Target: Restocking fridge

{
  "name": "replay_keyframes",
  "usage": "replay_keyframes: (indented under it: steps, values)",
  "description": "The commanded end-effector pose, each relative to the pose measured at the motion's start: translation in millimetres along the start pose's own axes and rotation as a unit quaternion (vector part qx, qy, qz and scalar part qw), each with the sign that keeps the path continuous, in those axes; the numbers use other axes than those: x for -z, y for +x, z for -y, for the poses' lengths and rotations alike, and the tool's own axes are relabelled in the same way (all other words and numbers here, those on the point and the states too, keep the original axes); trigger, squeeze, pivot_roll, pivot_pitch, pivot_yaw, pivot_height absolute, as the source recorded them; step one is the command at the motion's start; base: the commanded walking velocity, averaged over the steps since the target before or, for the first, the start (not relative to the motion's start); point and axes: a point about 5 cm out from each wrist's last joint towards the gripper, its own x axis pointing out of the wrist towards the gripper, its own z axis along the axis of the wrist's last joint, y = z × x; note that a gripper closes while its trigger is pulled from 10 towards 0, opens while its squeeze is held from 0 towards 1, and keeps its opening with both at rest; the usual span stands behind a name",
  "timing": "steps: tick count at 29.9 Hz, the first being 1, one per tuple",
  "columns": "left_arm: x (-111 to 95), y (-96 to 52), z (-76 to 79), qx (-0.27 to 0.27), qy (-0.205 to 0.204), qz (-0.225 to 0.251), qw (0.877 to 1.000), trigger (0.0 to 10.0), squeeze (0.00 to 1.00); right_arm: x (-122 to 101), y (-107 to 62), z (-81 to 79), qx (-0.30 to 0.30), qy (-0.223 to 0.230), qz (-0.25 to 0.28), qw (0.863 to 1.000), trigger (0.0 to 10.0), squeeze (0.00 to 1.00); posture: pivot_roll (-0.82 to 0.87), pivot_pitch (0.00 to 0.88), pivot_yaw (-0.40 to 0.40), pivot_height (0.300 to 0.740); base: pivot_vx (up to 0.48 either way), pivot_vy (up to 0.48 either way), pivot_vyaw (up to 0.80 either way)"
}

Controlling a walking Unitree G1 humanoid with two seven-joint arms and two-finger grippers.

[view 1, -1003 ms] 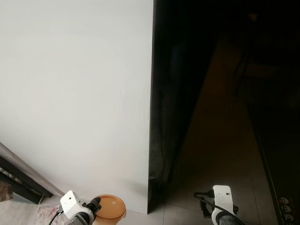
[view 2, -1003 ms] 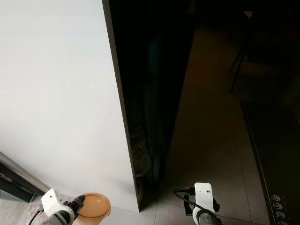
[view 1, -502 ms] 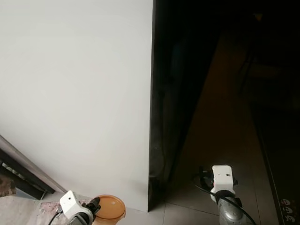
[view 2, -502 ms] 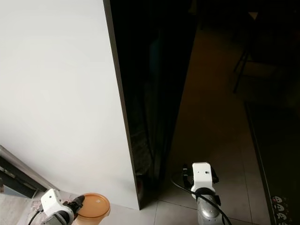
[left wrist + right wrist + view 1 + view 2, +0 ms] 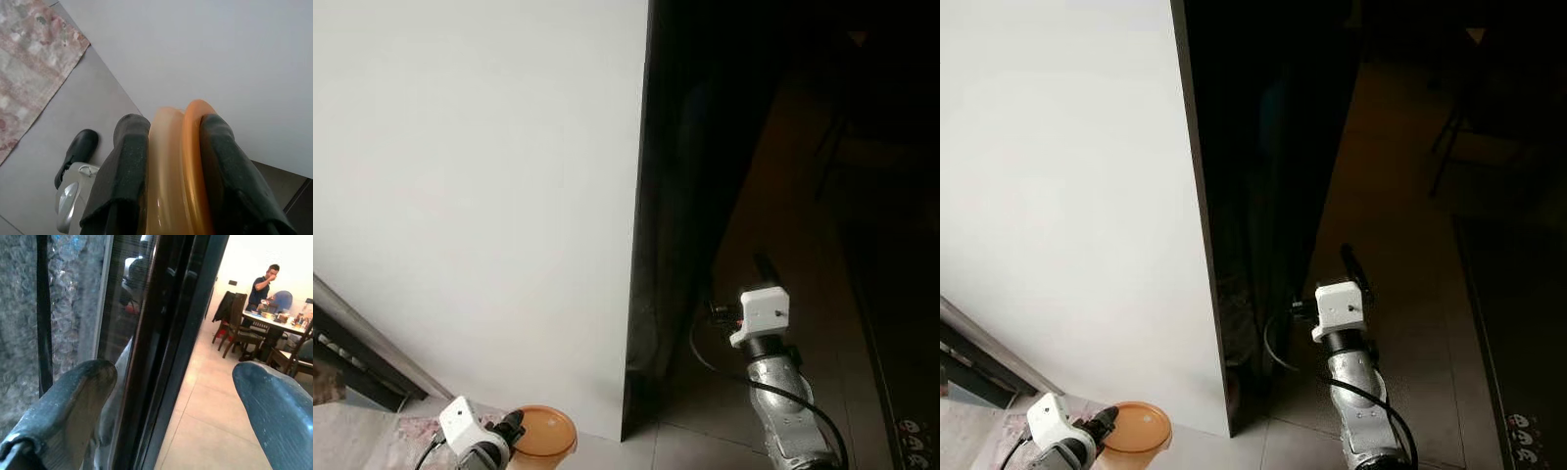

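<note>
A tall fridge stands before me, with a white side panel (image 5: 480,196) and a glossy black front (image 5: 705,147). Low at my left, my left gripper (image 5: 509,427) is shut on an orange lidded container (image 5: 544,433). The left wrist view shows the container (image 5: 178,171) clamped on edge between both black fingers (image 5: 124,161). My right gripper (image 5: 1351,262) is raised in front of the black front, near its lower part. In the right wrist view its fingers (image 5: 73,396) stand wide open, with the dark door edge (image 5: 166,333) just beyond them.
A patterned rug (image 5: 29,63) lies on the tiled floor beside the fridge. A dark rail (image 5: 352,357) runs low at the left. Beyond the door, a person (image 5: 261,284) stands at a dining table (image 5: 279,320) with chairs.
My right arm has risen from the bottom edge and reached forward toward the black door. The left gripper still holds the container in the same place.
</note>
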Motion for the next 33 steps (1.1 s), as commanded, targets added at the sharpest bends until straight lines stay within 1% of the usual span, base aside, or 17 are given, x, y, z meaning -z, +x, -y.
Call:
replay_keyframes:
  steps: [1,6,7,9,12,13,16,19,24,28,33]
  values:
    - [5.0,-1.2,-3.4,-0.007,0.001,-0.008,1.000,10.0,0.00,-6.2,0.8,-0.1,-0.012,0.003,0.004,1.000,10.0,0.00,-0.03,0.035,-0.005,0.740,0.000,0.000,0.00]
    - [5.3,-1.3,-3.7,-0.008,0.002,-0.008,1.000,10.0,0.00,-9.2,8.2,-1.3,-0.027,0.020,-0.001,0.999,10.0,0.00,-0.03,0.038,-0.004,0.740,0.000,0.000,0.00]
    - [5.3,-1.2,-3.4,-0.008,0.002,-0.008,1.000,10.0,0.00,-7.0,14.7,-1.3,-0.033,0.027,-0.012,0.999,10.0,0.00,-0.03,0.036,-0.003,0.740,0.000,0.000,0.00]
    - [5.6,-1.1,-2.8,-0.007,0.002,-0.008,1.000,10.0,0.00,-5.5,20.4,-1.3,-0.038,0.032,-0.024,0.998,10.0,0.00,-0.03,0.035,-0.003,0.740,0.000,0.000,0.00]
    - [5.6,-1.0,-2.3,-0.007,0.004,-0.009,1.000,10.0,0.00,-6.0,25.1,-0.7,-0.042,0.019,-0.028,0.999,10.0,0.00,-0.03,0.036,-0.002,0.740,0.000,0.000,0.00]
    - [5.5,-0.9,-2.1,-0.006,0.004,-0.008,1.000,10.0,0.00,-5.4,32.5,1.9,-0.038,0.020,-0.038,0.998,10.0,0.00,-0.03,0.032,-0.003,0.740,0.000,0.000,0.00]
    - [5.7,-0.9,-2.0,-0.006,0.004,-0.008,1.000,10.0,0.00,-7.7,38.9,4.6,-0.032,0.023,-0.035,0.999,10.0,0.00,-0.03,0.034,-0.002,0.740,0.000,0.000,0.00]
    - [5.8,-1.1,-2.7,-0.007,0.003,-0.008,1.000,10.0,0.00,-8.9,40.7,4.1,-0.040,0.027,-0.034,0.998,10.0,0.00,-0.03,0.032,-0.002,0.740,0.000,0.000,0.00]
    - [5.6,-1.4,-3.8,-0.009,0.005,-0.008,1.000,10.0,0.00,-4.9,40.5,1.4,-0.056,0.033,-0.043,0.997,10.0,0.00,-0.03,0.031,0.002,0.740,0.000,0.000,0.00]
    - [4.5,-1.2,-3.5,-0.008,0.006,-0.007,1.000,10.0,0.00,-2.3,40.2,-4.0,-0.083,0.046,-0.048,0.994,10.0,0.00,-0.03,0.029,0.000,0.740,0.000,0.000,0.00]
    - [4.8,-0.9,-2.2,-0.006,0.006,-0.007,1.000,10.0,0.00,-2.5,39.9,-5.7,-0.089,0.047,-0.047,0.994,10.0,0.00,-0.03,0.031,0.000,0.740,0.000,0.000,0.00]
